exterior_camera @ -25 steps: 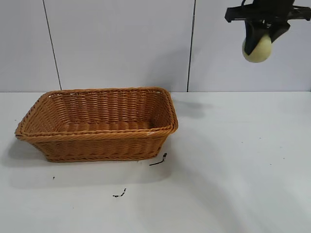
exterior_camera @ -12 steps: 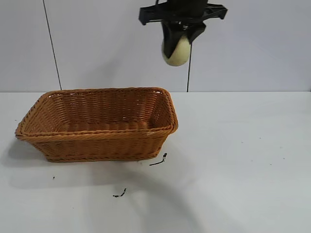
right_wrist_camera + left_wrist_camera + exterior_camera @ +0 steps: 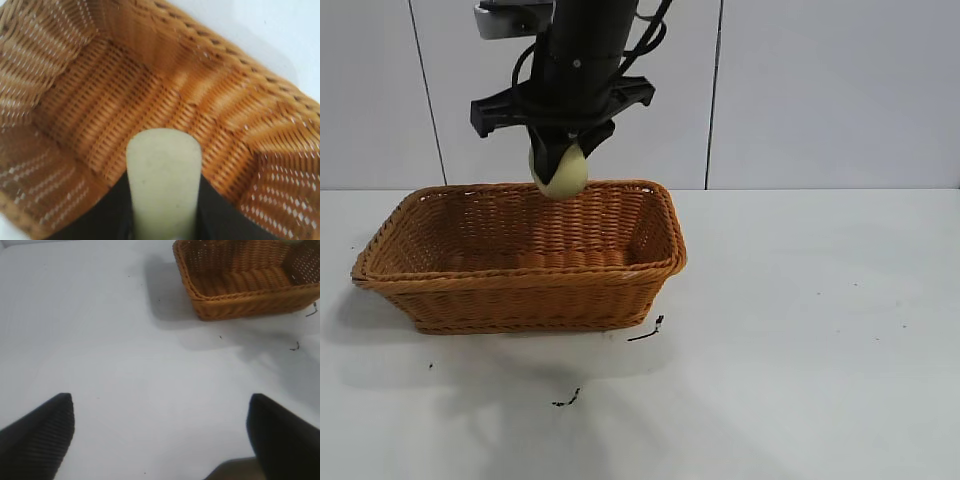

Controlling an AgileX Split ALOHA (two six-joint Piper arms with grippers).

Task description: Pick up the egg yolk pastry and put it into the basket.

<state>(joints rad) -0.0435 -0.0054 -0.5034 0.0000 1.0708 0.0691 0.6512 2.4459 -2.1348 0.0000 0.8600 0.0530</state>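
Observation:
My right gripper point(image 3: 560, 165) is shut on the pale yellow-cream egg yolk pastry point(image 3: 562, 174) and holds it just above the far rim of the orange-brown wicker basket point(image 3: 520, 275), over its inside. In the right wrist view the pastry point(image 3: 163, 172) sits squeezed between the two black fingers point(image 3: 112, 215), with the basket's woven floor point(image 3: 115, 112) below it. My left gripper point(image 3: 160, 435) is open and empty above the white table; the basket point(image 3: 240, 285) shows far off in its view.
The basket stands at the left half of a white table point(image 3: 800, 330). Small black scraps point(image 3: 647, 331) lie on the table in front of the basket. A grey panelled wall stands behind.
My right gripper has carried the pastry from the upper right leftward and down, to just above the basket's far rim.

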